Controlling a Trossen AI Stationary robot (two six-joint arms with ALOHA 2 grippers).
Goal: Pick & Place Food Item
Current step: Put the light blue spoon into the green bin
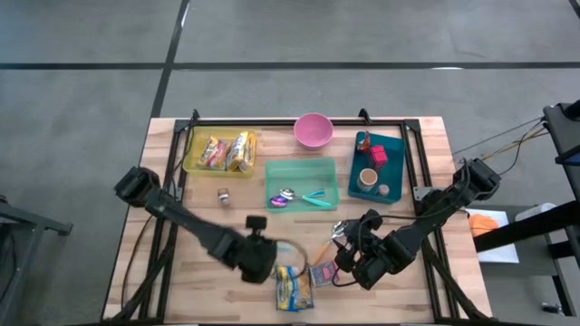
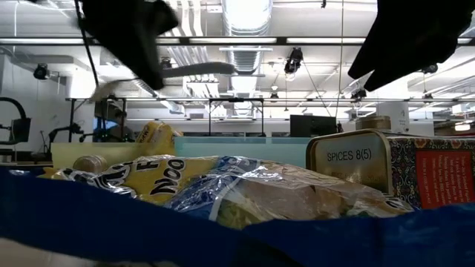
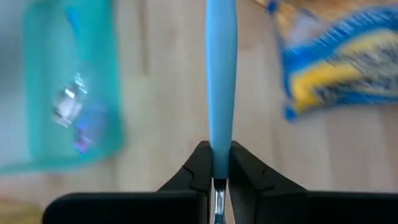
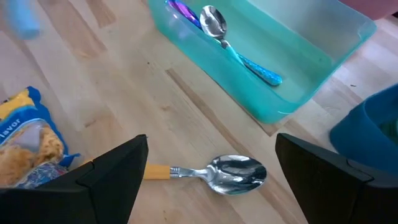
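Observation:
A blue-and-yellow noodle packet [image 1: 293, 288] lies flat on the wooden table near its front edge, with a patterned spice tin [image 1: 323, 273] beside it. My left gripper [image 1: 270, 254] hovers just left of the packet, shut on a light-blue utensil handle [image 3: 221, 81]. My right gripper [image 1: 349, 256] hangs open above a spoon with an orange handle [image 4: 233, 173], which lies on the table and touches neither finger. More food packets [image 1: 227, 152] lie in a yellow bin at the far left. My left gripper pinches the light-blue handle between its two fingers at the end where it meets the metal neck [image 3: 219, 142]. The handle runs straight on from the fingertips, in line with them. In the low view it sticks out about level [image 2: 197, 69], lifted clear of the table.
A green bin [image 1: 272, 172] holding other spoons stands mid-table. A pink bowl [image 1: 313, 129] stands at the far edge. A teal tray [image 1: 397, 145] with a cup and small items sits at the right. A small jar [image 1: 223, 193] stands left of the green bin.

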